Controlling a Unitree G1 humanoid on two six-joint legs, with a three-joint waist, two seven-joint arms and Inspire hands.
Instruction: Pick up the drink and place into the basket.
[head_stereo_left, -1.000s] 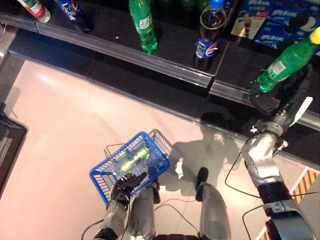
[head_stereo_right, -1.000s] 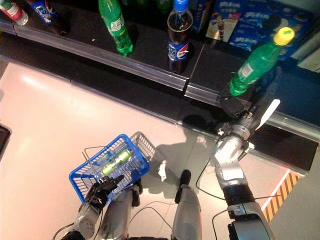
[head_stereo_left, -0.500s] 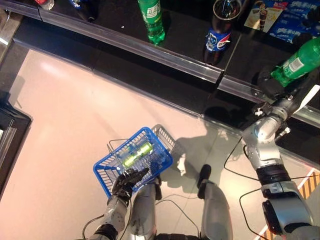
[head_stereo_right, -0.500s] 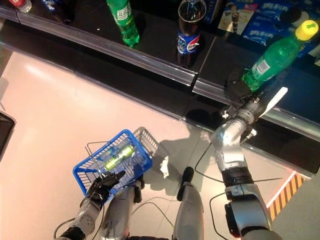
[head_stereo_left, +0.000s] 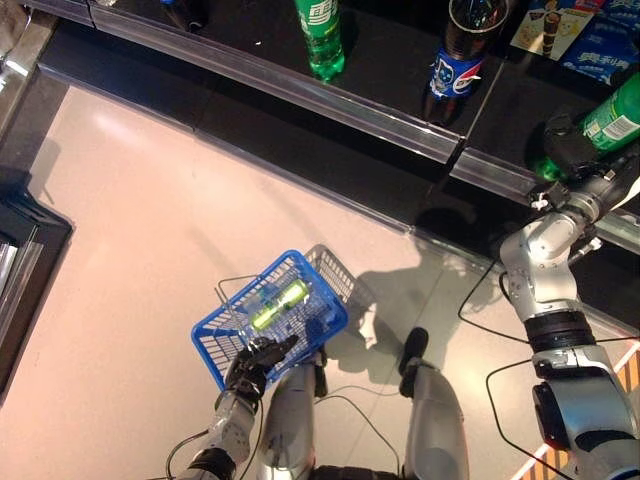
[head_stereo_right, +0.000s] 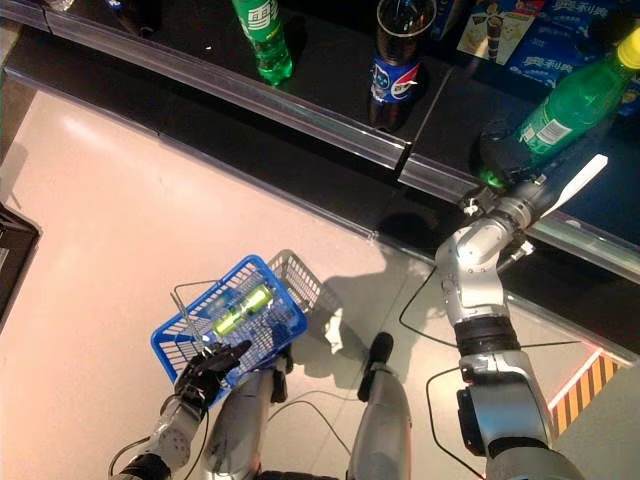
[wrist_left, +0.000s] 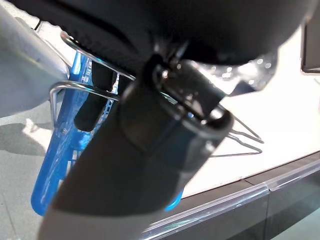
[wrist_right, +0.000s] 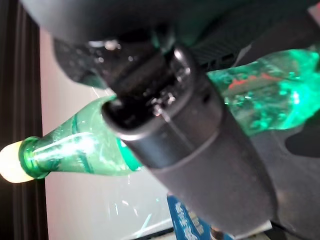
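A green drink bottle (head_stereo_right: 570, 103) with a yellow cap leans tilted at the right end of the dark shelf (head_stereo_right: 320, 75). My right hand (head_stereo_right: 503, 160) is open around its lower part. The right wrist view shows the thumb (wrist_right: 165, 125) across the green bottle (wrist_right: 75, 145). Low down in front of me hangs a blue wire basket (head_stereo_left: 232, 327). My left hand (head_stereo_left: 250, 362) is curled round its wire handle (wrist_left: 80, 86). Another green bottle (head_stereo_left: 279, 305) lies inside the basket.
On the shelf stand an upright green bottle (head_stereo_left: 322, 38), a dark cola bottle (head_stereo_left: 456, 55) and blue biscuit boxes (head_stereo_left: 592, 45). A clear rail (head_stereo_left: 300, 88) runs along the shelf's front edge. A dark fixture (head_stereo_left: 20, 265) sits at the left edge above the pale floor (head_stereo_left: 130, 220).
The whole picture has shifted, so the camera moved. My right hand stays on the tilted green bottle at the shelf. The left hand keeps the basket.
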